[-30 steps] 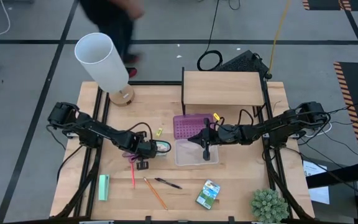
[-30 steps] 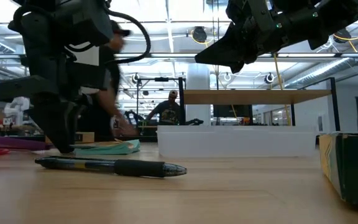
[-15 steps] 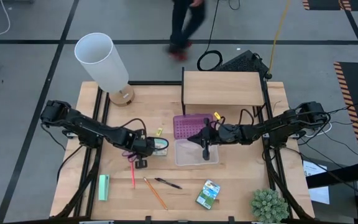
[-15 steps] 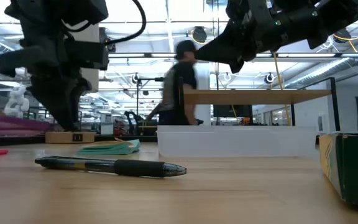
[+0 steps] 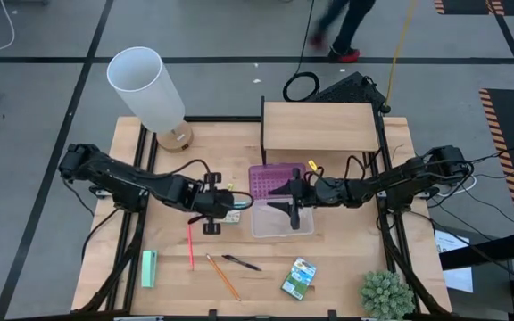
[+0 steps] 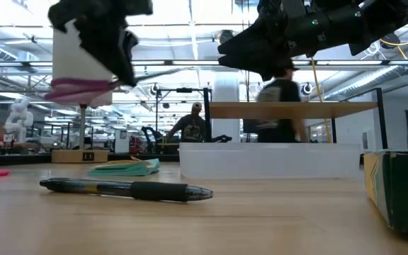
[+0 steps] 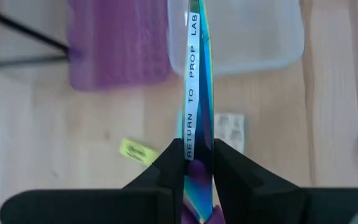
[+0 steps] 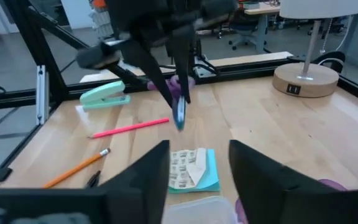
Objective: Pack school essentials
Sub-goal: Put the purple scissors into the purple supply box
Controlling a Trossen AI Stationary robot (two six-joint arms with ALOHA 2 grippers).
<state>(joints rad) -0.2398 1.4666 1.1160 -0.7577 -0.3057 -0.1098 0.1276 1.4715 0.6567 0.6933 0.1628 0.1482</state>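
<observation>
The left tool (image 7: 197,165) is clamped on the purple-handled scissors (image 7: 194,68), blades pointing ahead toward the clear case (image 7: 241,34). The right tool (image 8: 197,168) hangs apart over that case.

Grey floor (image 5: 43,107) crossed by black tape lines; a white lamp (image 5: 145,85) stands on the wooden table (image 5: 346,259); ceiling lights glow behind.

Scissors (image 7: 194,81) in gripper (image 7: 199,163) (labelled)
</observation>
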